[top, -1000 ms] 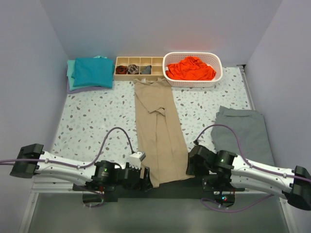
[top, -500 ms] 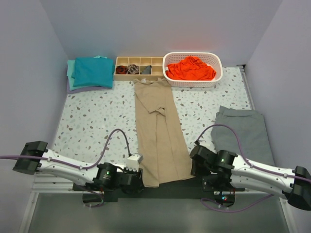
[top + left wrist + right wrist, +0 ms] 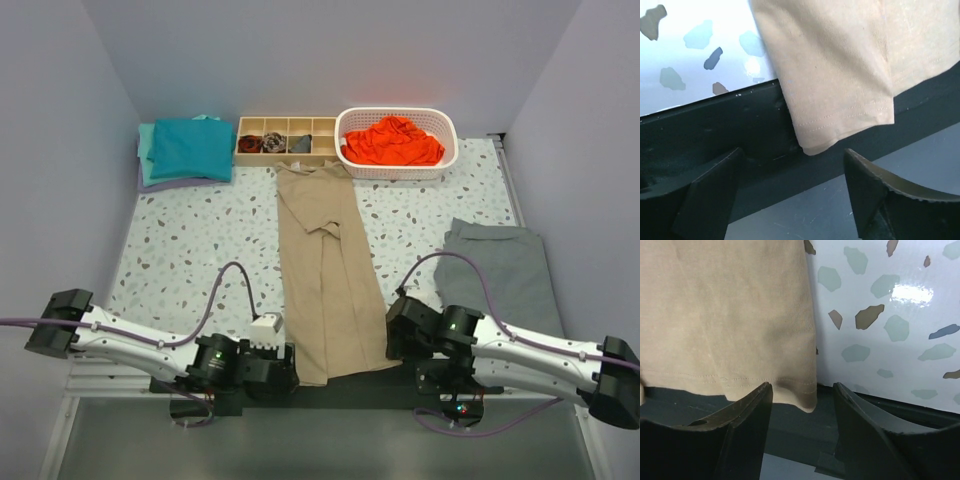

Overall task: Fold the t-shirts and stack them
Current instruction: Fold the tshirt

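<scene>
Bright, even light comes from above, and shadows are soft. The table [image 3: 912, 294] shines white just ahead of the right gripper [image 3: 802, 386]. Ahead of the left gripper [image 3: 791, 156] it looks washed out.

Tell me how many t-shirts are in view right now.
3 for sure: the tan t-shirt lying lengthwise down the middle, the teal t-shirt folded at the far left, the orange-red t-shirt heaped in the white basket. Paler layers under the teal one may be more.
</scene>
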Motion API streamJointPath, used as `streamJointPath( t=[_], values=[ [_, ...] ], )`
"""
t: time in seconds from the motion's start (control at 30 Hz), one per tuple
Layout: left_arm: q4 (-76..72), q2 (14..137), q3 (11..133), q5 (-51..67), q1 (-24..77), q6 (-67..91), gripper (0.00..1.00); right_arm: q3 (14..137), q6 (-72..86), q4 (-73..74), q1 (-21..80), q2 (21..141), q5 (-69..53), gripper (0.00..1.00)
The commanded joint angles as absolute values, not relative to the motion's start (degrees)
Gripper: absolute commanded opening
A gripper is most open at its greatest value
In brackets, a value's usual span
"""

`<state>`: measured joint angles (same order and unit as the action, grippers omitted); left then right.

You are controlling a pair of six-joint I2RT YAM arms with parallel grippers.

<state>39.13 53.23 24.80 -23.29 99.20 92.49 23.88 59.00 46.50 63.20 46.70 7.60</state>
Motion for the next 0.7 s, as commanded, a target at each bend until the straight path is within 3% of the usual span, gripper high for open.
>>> streamJointPath(
  t=[0.0,0.1,0.2,0.27,0.33,0.43,0.53,0.67],
  values=[
    [42.9,54.8,26.8,-27.9,99.7,92.7,0.89,27.1,59.1,49.9,63.2,44.2,11.1,0.57],
    [40.9,54.9,26.4,-28.4,99.7,92.4,0.89,27.0,59.2,50.5,63.2,43.9,11.2,0.56],
    [38.3,56.2,25.4,-29.0,99.7,93.1,0.8,26.5,59.2,49.5,63.3,43.9,10.6,0.53],
    [36.3,57.4,25.1,-30.0,99.7,93.4,0.69,26.3,59.0,48.7,63.2,44.2,10.4,0.52],
    [34.8,60.0,26.2,-30.8,99.7,92.7,0.67,26.2,58.8,48.4,63.2,44.6,10.2,0.51],
    [38.0,64.4,30.0,-32.9,99.7,92.5,0.68,26.4,57.9,47.6,63.3,45.3,9.8,0.5],
    [40.5,66.6,33.0,-35.9,99.6,93.6,0.8,26.5,57.2,47.3,63.3,45.7,9.8,0.5],
    [36.4,64.9,30.5,-35.0,95.3,89.7,0.81,26.8,56.8,47.1,63.3,45.8,9.8,0.5]
  ],
)
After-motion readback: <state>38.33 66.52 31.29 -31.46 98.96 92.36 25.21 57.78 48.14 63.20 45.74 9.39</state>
